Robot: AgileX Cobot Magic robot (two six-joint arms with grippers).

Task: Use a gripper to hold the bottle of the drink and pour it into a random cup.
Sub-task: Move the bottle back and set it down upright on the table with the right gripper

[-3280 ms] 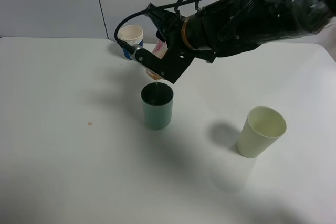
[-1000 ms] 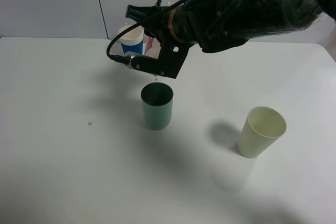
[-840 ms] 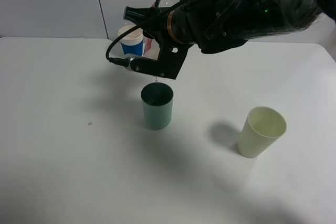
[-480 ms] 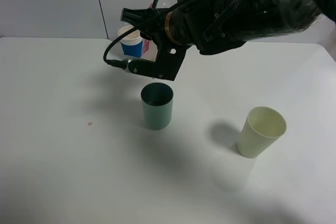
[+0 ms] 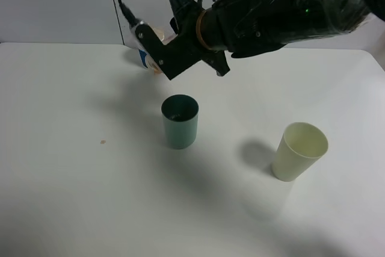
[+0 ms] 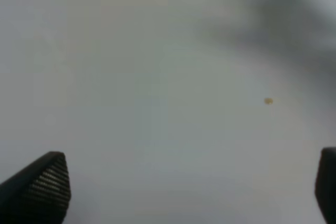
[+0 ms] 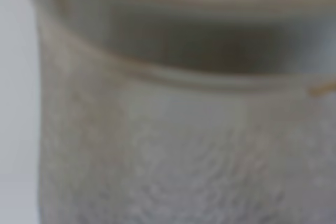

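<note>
My right gripper [image 5: 161, 57] reaches across the middle and is shut on the bottle of the drink. It holds the bottle in the air behind and above the teal-green cup [image 5: 180, 121]. The black fingers [image 5: 174, 58] hide most of the bottle; only a tan bit of its neck [image 5: 156, 67] shows, pointing left and away from the cup. The right wrist view is filled by the blurred clear bottle [image 7: 184, 129] with its brownish tint. The cup stands upright mid-table with dark liquid inside. My left gripper [image 6: 184, 182] is open and empty over bare table.
A blue-sleeved white paper cup [image 5: 144, 57] stands at the back, partly behind the gripper. A pale yellow-green tumbler [image 5: 299, 151] stands to the right of the teal cup. A small brown spot [image 5: 103, 142] lies on the white table [image 5: 72, 197], also in the left wrist view [image 6: 268, 100].
My right gripper has rolled back and risen, swinging the bottle's mouth up and away from over the teal cup. The thin stream seen earlier is gone. The cups have not moved.
</note>
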